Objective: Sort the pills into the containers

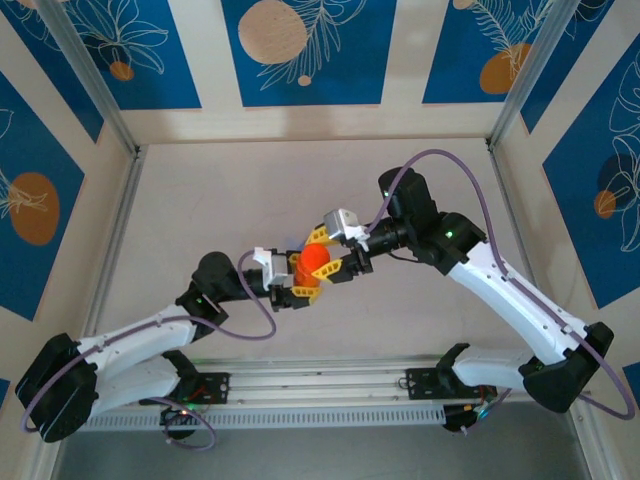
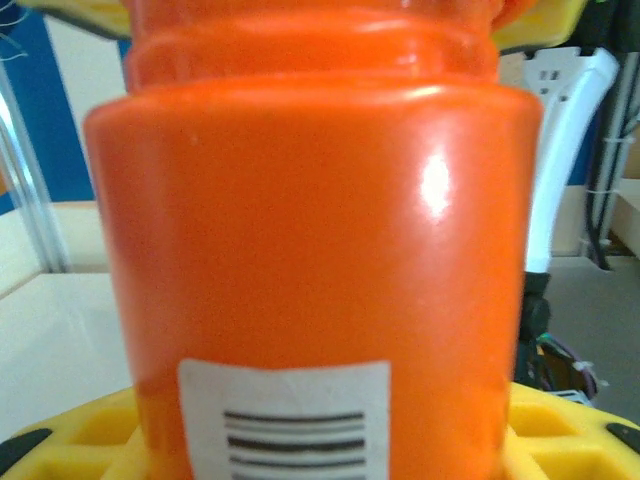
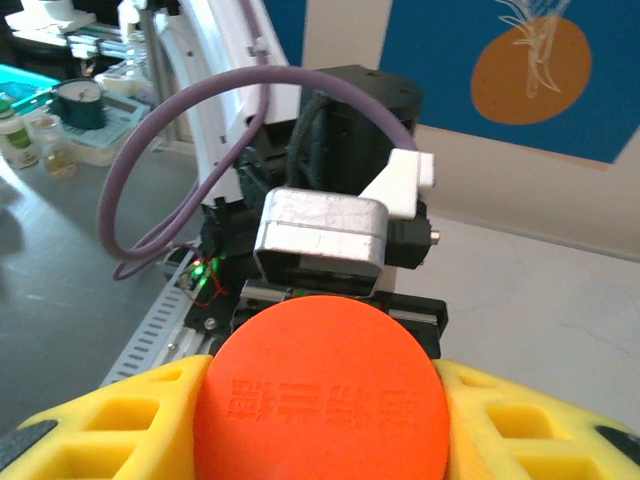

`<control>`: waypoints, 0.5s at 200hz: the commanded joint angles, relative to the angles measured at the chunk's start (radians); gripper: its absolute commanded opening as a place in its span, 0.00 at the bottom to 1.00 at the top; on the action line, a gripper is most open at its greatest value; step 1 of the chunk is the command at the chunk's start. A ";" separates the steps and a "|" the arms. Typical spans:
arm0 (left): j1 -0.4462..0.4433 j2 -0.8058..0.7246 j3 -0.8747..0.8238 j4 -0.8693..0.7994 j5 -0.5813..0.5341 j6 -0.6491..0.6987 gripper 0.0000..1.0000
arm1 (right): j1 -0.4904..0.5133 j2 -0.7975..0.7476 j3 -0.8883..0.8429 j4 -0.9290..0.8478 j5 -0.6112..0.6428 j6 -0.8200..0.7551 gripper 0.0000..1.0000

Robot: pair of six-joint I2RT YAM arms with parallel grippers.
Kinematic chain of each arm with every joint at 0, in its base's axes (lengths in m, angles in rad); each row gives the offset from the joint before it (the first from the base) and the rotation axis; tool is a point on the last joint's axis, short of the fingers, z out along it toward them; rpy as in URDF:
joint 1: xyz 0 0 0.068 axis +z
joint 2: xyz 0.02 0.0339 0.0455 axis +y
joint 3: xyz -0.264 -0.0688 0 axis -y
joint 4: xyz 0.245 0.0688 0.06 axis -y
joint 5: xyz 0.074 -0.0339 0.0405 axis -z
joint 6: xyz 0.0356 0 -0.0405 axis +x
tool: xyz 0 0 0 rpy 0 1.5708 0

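An orange cylindrical bottle (image 1: pixel 316 262) hangs above the middle of the table, held between both arms. My left gripper (image 1: pixel 303 279) is shut on the bottle's body (image 2: pixel 310 250), whose white barcode label (image 2: pixel 285 415) faces the left wrist camera, with the yellow fingers (image 2: pixel 75 440) on either side. My right gripper (image 1: pixel 328 254) is shut on the bottle's orange cap (image 3: pixel 320 400), its yellow fingers (image 3: pixel 100 425) pressed against the cap's rim. No pills or containers are in view on the table.
The pale table (image 1: pixel 300 180) is walled by blue-and-cream panels with metal posts (image 1: pixel 95 90). An aluminium rail (image 1: pixel 320 385) runs along the near edge between the arm bases. The left arm's wrist camera block (image 3: pixel 322 238) sits just beyond the cap, with a purple cable (image 3: pixel 150 170) looping beside it.
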 commanded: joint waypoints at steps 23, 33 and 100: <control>-0.005 -0.035 0.053 0.034 0.165 0.022 0.00 | -0.005 0.029 0.053 -0.194 -0.173 -0.184 0.00; -0.005 -0.031 0.073 -0.008 0.198 0.025 0.00 | -0.005 0.047 0.075 -0.247 -0.190 -0.226 0.00; -0.005 -0.004 0.143 -0.159 0.197 0.089 0.00 | 0.022 0.145 0.155 -0.359 -0.173 -0.336 0.00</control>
